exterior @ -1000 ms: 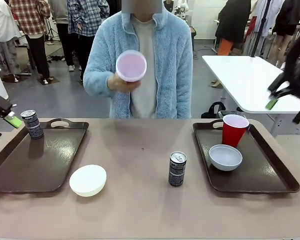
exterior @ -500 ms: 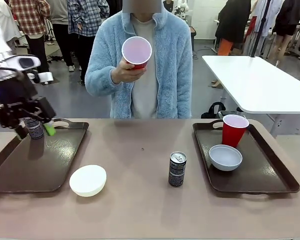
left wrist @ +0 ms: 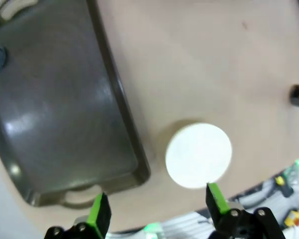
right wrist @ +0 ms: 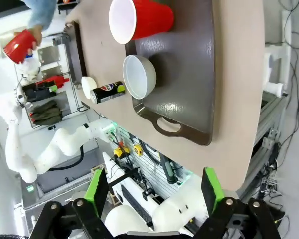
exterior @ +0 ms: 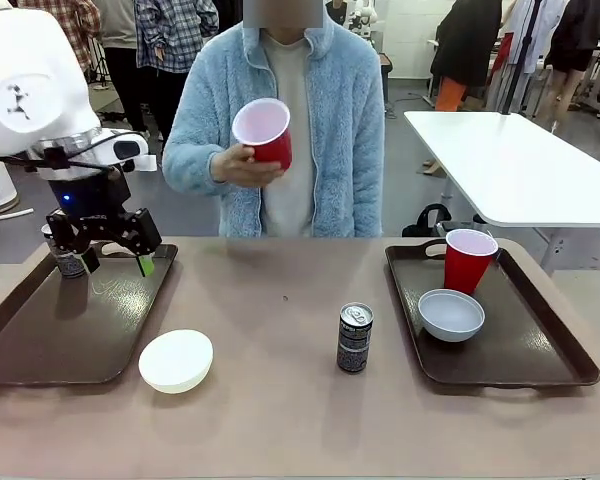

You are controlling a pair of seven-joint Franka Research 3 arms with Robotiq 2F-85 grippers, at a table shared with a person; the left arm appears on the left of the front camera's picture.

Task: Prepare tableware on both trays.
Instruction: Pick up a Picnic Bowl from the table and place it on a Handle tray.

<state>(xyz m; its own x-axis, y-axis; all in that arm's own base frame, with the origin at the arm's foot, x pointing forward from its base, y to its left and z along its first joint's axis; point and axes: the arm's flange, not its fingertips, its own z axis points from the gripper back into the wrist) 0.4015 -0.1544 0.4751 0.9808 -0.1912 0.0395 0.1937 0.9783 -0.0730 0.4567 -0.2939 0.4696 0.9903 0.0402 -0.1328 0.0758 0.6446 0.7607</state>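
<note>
Tan surface [exterior: 280,420] seen from the robot's side, a person standing at the far edge. Left tray [exterior: 40,340], dark brown, carrying one slim dark can [exterior: 68,265] at its far left corner. Hovering over that tray's far end and partly hiding the can, the left tool [exterior: 117,263]: green-tipped, spread wide apart, gripping nothing. Just off the left tray's near right corner, on the bare surface, a white bowl [exterior: 176,360]. Near the middle of the surface, a second dark can [exterior: 355,338], upright, on neither tray. Right tray [exterior: 520,355], matching, holding a red cup [exterior: 469,262] at its far end and a pale grey bowl [exterior: 451,314] just nearer, beside the cup. Raised at chest height in the person's hand [exterior: 235,165], well above the surface, a second red cup [exterior: 264,132], tilted, white inside facing the robot. Right tool [right wrist: 154,181] raised off to the right, likewise wide apart and empty.

Judging by the layout: left tray short of a bowl and a cup, right tray short of a can. Possible trouble from here:
- Knocking over the can on the left tray while swinging the left tool toward the bowl or the raised cup.
- Crushing or dropping the thin cup in a hand-over by closing early or off-centre.
- Pushing the smooth bowl away instead of catching its rim.
- Toppling the narrow middle can with a glancing approach.
</note>
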